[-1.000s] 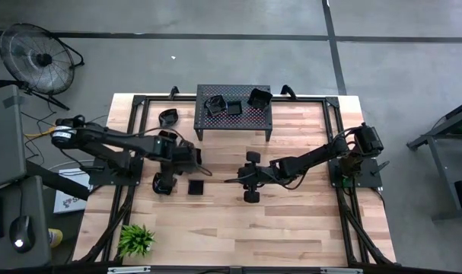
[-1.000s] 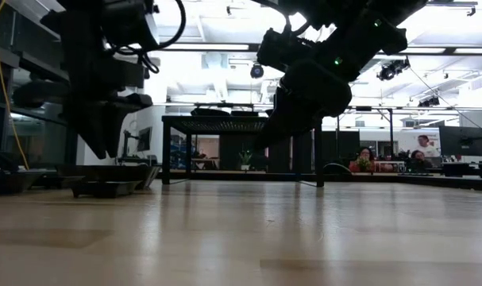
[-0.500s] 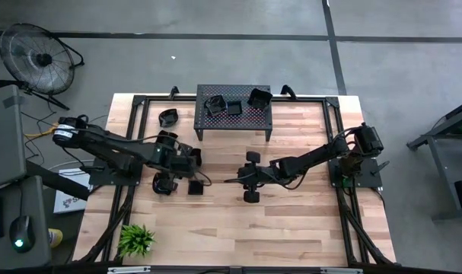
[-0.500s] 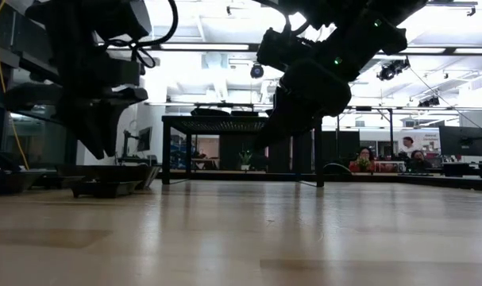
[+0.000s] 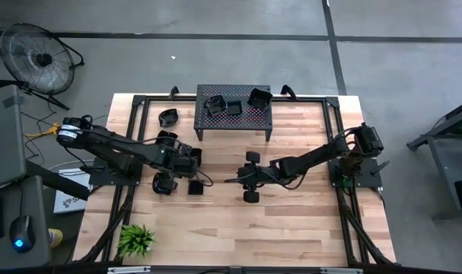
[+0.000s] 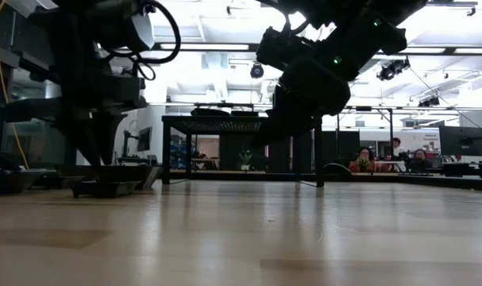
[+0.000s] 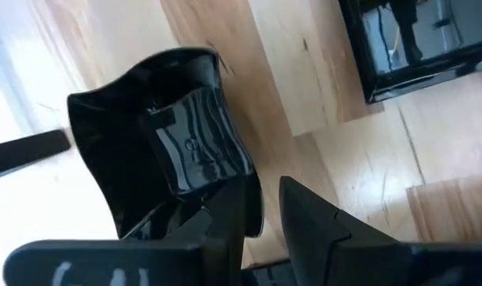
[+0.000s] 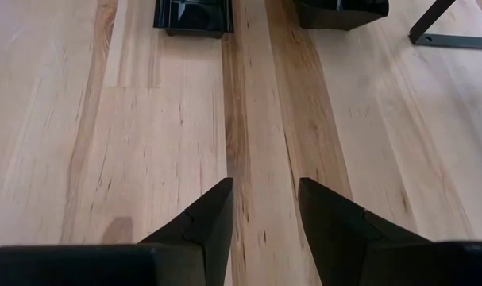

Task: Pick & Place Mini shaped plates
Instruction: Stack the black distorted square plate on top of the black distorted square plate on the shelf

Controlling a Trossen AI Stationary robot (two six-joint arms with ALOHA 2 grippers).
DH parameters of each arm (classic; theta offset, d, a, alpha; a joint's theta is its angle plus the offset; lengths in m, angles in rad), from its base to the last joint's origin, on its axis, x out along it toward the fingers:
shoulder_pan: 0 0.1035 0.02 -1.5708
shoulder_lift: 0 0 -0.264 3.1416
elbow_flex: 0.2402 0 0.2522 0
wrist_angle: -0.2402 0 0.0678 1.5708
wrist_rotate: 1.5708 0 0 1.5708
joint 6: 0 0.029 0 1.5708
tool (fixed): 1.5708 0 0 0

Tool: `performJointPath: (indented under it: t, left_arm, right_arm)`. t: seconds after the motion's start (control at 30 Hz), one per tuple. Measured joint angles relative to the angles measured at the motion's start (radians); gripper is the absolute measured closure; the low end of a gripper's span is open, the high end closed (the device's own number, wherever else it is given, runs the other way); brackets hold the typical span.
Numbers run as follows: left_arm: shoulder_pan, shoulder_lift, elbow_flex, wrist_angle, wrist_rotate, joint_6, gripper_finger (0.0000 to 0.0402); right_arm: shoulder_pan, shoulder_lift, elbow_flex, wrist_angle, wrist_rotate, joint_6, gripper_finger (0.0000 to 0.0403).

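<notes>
Left claw (image 7: pixel 260 210): positioned over the left-centre of the wooden surface (image 5: pixel 238 228), above a cluster of mini plates. In the left wrist view its two fingers stand close together with the raised rim of a glossy black lobed plate (image 7: pixel 165 143) between them; the claw is part open at that rim, not gripping it. The same plate appears in the high view beside the arm's end (image 5: pixel 164 183). It is resting on the surface.

A square plate (image 5: pixel 195 186) lies flat just to the right of the lobed one, apart from it; it also shows in the left wrist view (image 7: pixel 415 44). In the low view, dishes sit on the surface at the left (image 6: pixel 106 179).

Right claw (image 8: pixel 260 214): over the middle of the surface, well apart from the left claw. Its fingers are parted with bare wood between them; released, grasping nothing.

Black perforated stand (image 5: pixel 233 110): at the far edge, centre. Three plates rest on top, one of them (image 5: pixel 259 97) at the right far corner. A further plate (image 5: pixel 168 117) lies on the surface to the stand's left.

Small green plant (image 5: pixel 136 240): near left corner.
</notes>
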Motion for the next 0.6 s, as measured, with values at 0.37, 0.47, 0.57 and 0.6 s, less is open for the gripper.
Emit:
performJointPath:
  t: [0.37,0.47,0.57,0.6]
  left_arm:
    - [0.000,-0.014,0.000,-0.072,0.033,-0.024,0.0220]
    - [0.001,-0.038,0.000,-0.067,0.014,-0.101,0.0204]
    - [0.001,-0.068,0.000,-0.065,0.006,-0.193,0.0202]
    - [0.001,-0.078,0.000,-0.065,-0.008,-0.228,0.0203]
  right_arm:
    - [0.000,0.000,0.000,0.000,0.000,0.000,0.0265]
    - [0.000,0.000,0.000,0.000,0.001,0.000,0.0265]
    - [0.000,0.000,0.000,0.000,0.003,0.000,0.0265]
    - [0.000,0.000,0.000,0.000,0.003,0.000,0.0265]
